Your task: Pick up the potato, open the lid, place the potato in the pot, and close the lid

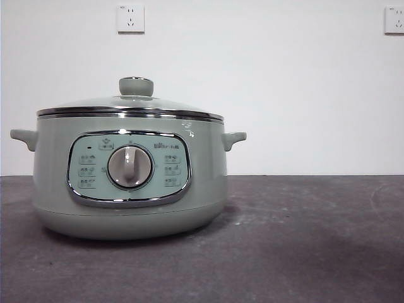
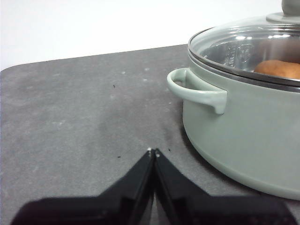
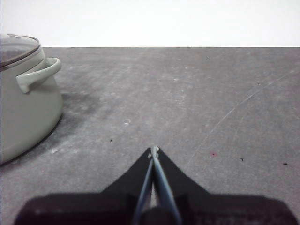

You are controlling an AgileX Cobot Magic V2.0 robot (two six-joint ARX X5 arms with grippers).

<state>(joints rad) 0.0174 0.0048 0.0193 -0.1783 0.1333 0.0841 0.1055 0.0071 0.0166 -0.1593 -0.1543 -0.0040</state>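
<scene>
Pot: the large, round, pale sage-green electric pot [image 1: 129, 183] stood in the left half of the front view on the dark grey, scuffed surface [image 1: 303, 240], its chrome-framed panel and grey dial [image 1: 130, 166] facing the camera, one small handle on each side.
Lid: the shallow-domed glass lid [image 1: 129, 104] with a steel rim and pale green knob sat closed on the pot's rim.
Potato: the oval, orange-brown potato [image 2: 280, 69] lay inside the pot, seen through the glass at the right edge of the left wrist view.
Left end effector: the left end effector [image 2: 153, 151] was at lower centre of its own view, its black jaws closed tip to tip on nothing, near the pot's side handle [image 2: 197, 90] but apart from it.
Right end effector: the right end effector [image 3: 153, 150] was at lower centre of its view, jaws pressed together and empty, with the pot well apart at the frame's left edge.
Wall: a white wall [image 1: 265, 88] with two sockets filled the upper front view.
</scene>
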